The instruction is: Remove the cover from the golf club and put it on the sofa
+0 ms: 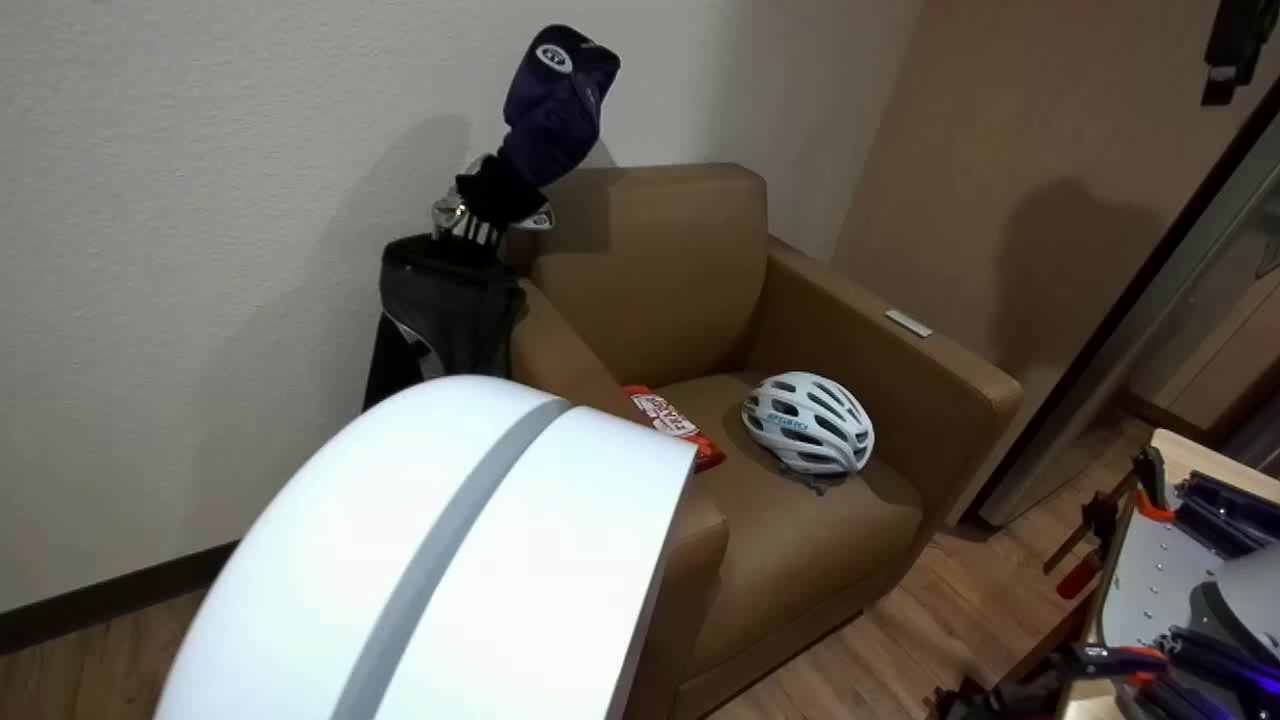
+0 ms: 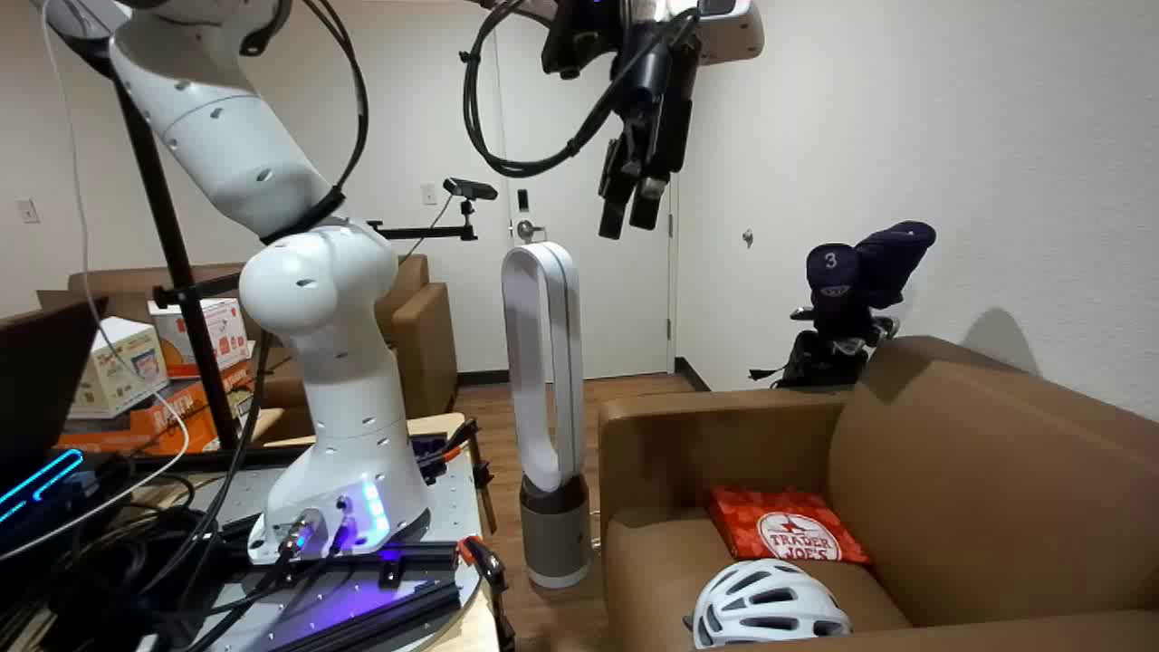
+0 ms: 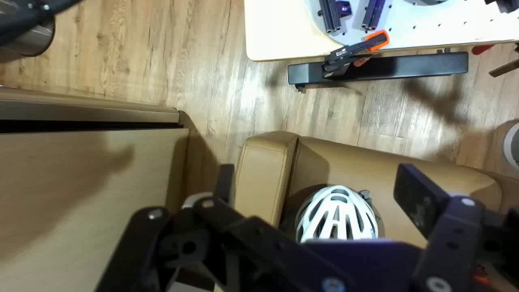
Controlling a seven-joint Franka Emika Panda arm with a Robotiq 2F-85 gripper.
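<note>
Dark navy covers stand on the clubs in the black golf bag (image 1: 450, 300) beside the sofa. In an exterior view one cover with a white oval logo (image 1: 560, 90) leans up and right. In an exterior view a cover marked 3 (image 2: 830, 272) stands in front of a plain, tilted cover (image 2: 895, 258). I cannot match them surely between views. The tan sofa (image 1: 650, 240) shows in both exterior views and the wrist view (image 3: 259, 174). My gripper (image 2: 629, 220) is open and empty, high up, well apart from the covers. In the wrist view the jaws (image 3: 320, 188) are spread.
On the sofa seat lie a white helmet (image 1: 808, 425) and a red bag (image 2: 788, 525). A white fan (image 2: 552, 362) stands between robot table (image 2: 444, 507) and sofa; its top blocks much of an exterior view (image 1: 450, 560). A small white object (image 1: 908, 322) lies on a sofa arm.
</note>
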